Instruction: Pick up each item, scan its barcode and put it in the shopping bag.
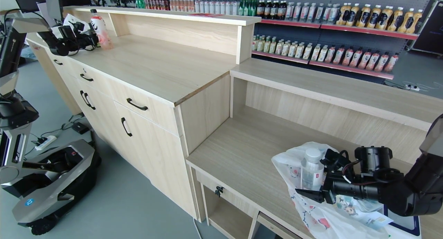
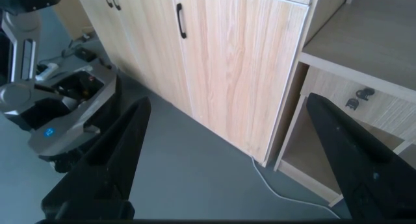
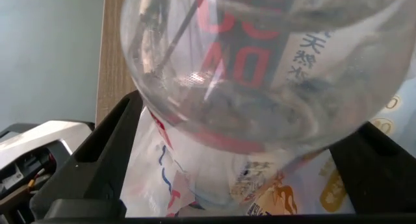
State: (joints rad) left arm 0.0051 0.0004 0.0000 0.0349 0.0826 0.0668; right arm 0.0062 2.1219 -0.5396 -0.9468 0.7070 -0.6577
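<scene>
My right gripper point(image 1: 309, 189) is open around a clear bottle point(image 1: 312, 169) with a white cap and a red-lettered label. The bottle is upright at the open mouth of the white printed shopping bag point(image 1: 322, 218), which lies on the low desk point(image 1: 242, 156). In the right wrist view the bottle's base point(image 3: 260, 74) sits between the two black fingers of the right gripper point(image 3: 240, 165), with the shopping bag point(image 3: 188, 178) below. My left gripper point(image 2: 221, 159) is open, its fingers wide apart over grey floor in front of the cabinet doors point(image 2: 247, 62).
A pink bottle point(image 1: 100, 27) stands on the high counter point(image 1: 148, 65) at far left, beside another robot's black gripper point(image 1: 74, 38). That robot's base point(image 1: 41, 183) sits on the floor at left. Shelves of drinks point(image 1: 328, 52) line the back. A blue-edged pad point(image 1: 406, 223) is beside the bag.
</scene>
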